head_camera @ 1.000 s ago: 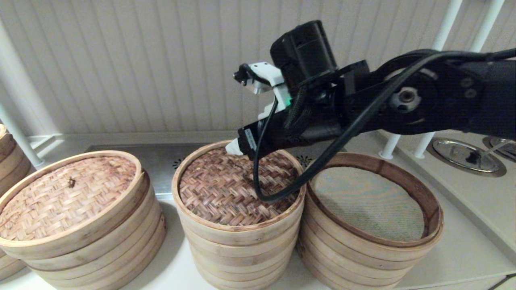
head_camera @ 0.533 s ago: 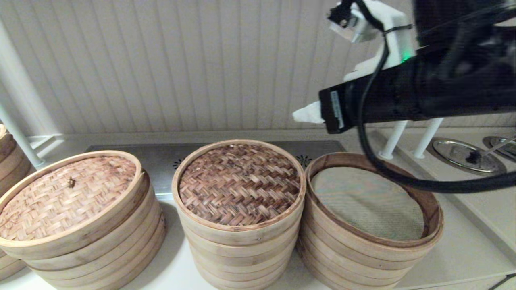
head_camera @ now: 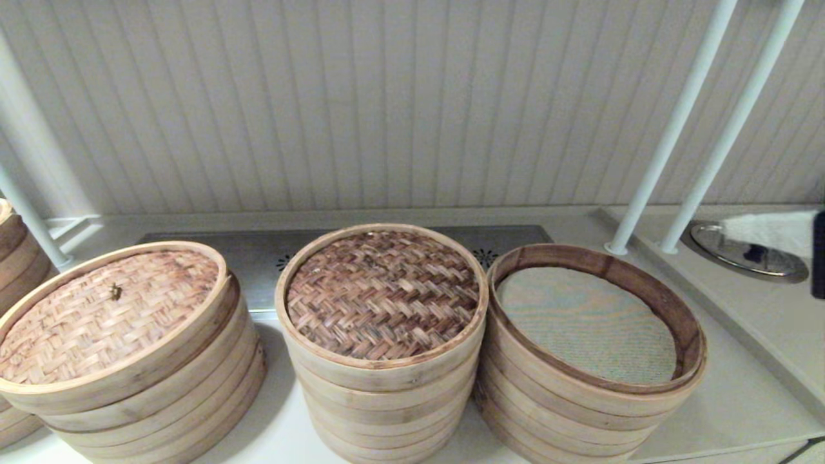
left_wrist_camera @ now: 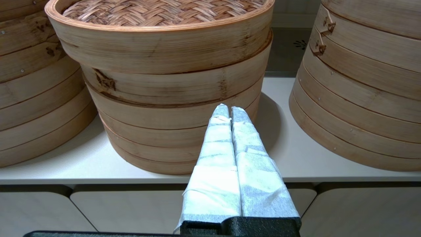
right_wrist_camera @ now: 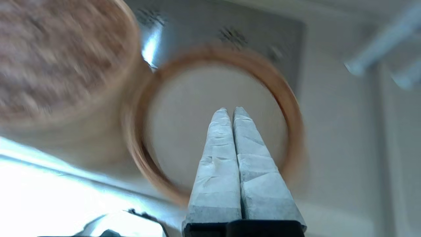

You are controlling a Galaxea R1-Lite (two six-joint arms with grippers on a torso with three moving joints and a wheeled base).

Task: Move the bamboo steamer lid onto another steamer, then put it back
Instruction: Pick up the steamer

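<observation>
Head view shows you the bamboo steamer lid (head_camera: 383, 294) seated flat on the middle stack (head_camera: 384, 393), the narrowest of the three on the counter (head_camera: 735, 399). Just to its right, touching or nearly so, the wider steamer (head_camera: 590, 412) stands open with its grey mesh liner (head_camera: 585, 325) exposed. To the left, apart from the middle stack, you have a third stack under a pale tan woven lid (head_camera: 103, 316). The right pincer (right_wrist_camera: 229, 110) hangs above the open wider steamer with its wrapped fingers pressed together, holding nothing; in the head view only a white sliver of it (head_camera: 770, 232) shows at the right edge. The left pincer (left_wrist_camera: 229, 108) sits low at the counter's front edge, pointing at the side of the tan-lidded stack, fingers closed on nothing.
</observation>
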